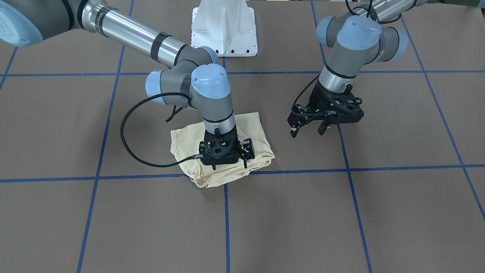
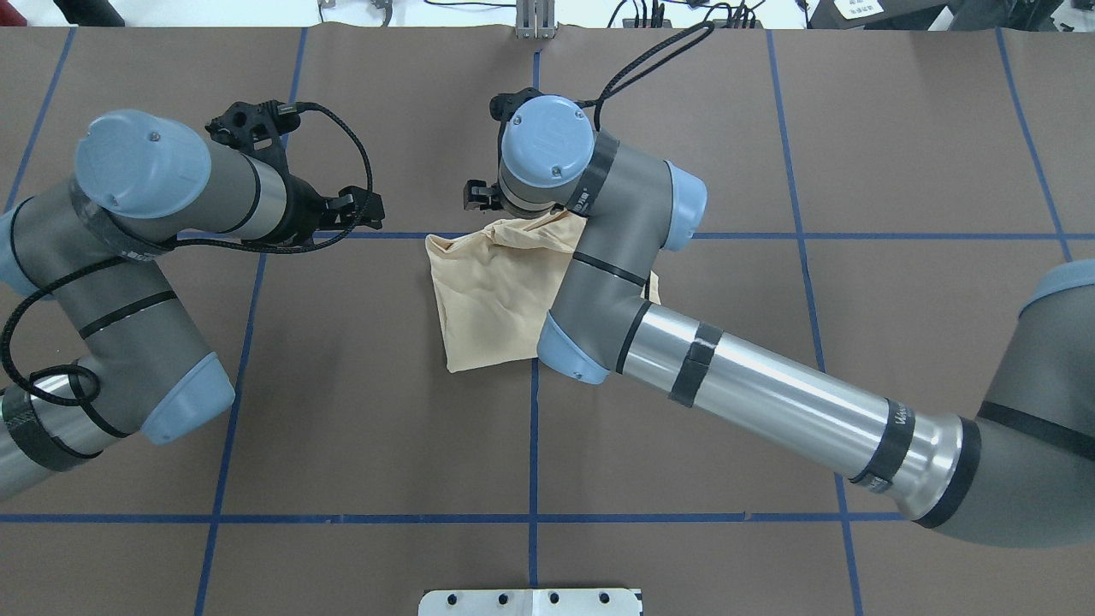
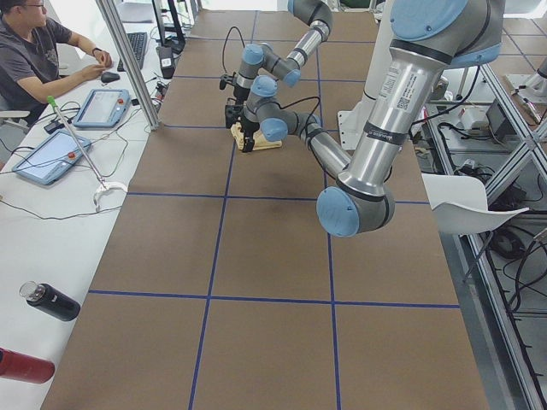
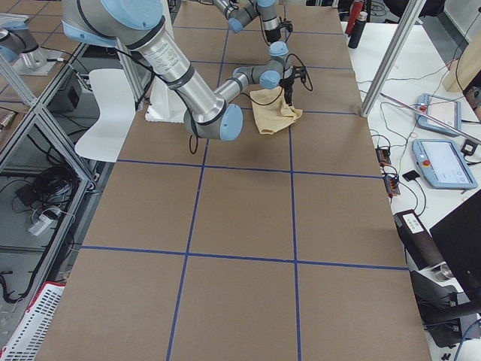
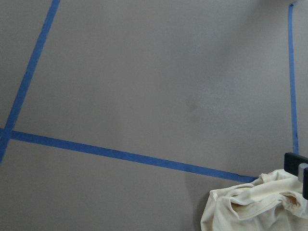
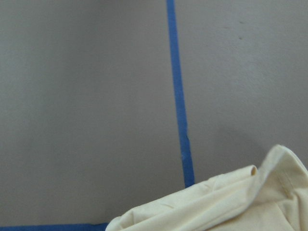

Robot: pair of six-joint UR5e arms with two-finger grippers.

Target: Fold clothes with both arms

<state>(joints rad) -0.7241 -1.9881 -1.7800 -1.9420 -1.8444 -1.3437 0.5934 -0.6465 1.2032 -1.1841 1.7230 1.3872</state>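
The shirt (image 1: pixel 254 133) lay bunched in a rough, creased square near the middle of the brown counter (image 1: pixel 151 227), over a crossing of blue tape lines (image 1: pixel 132 176); its print and neck tag could not be made out.

The right arm reached across from the base side, its wrist turned straight down over the shirt's far edge, the edge away from the white pedestal (image 1: pixel 224 26); the right claw (image 1: pixel 229 166) hung above the cloth, fingers looking spread with the tips down toward the fabric, and no fold could be seen caught between them; in the overhead view the wrist hid most of it.

The left claw (image 1: pixel 307 132) hung above bare counter on the shirt's left, apart from it and tilted, its fingers spread and empty; a black cable looped beside it.

The left wrist view showed mostly counter and tape, with a crumpled corner of the shirt (image 5: pixel 255 202) low on the right; the right wrist view showed a rolled hem of the shirt (image 6: pixel 231 202) along its bottom edge beside a tape line.

In the left side view a person (image 3: pixel 34 51) sat at a white desk beyond the counter's far edge; a dark bottle (image 3: pixel 49 301) lay on that desk.
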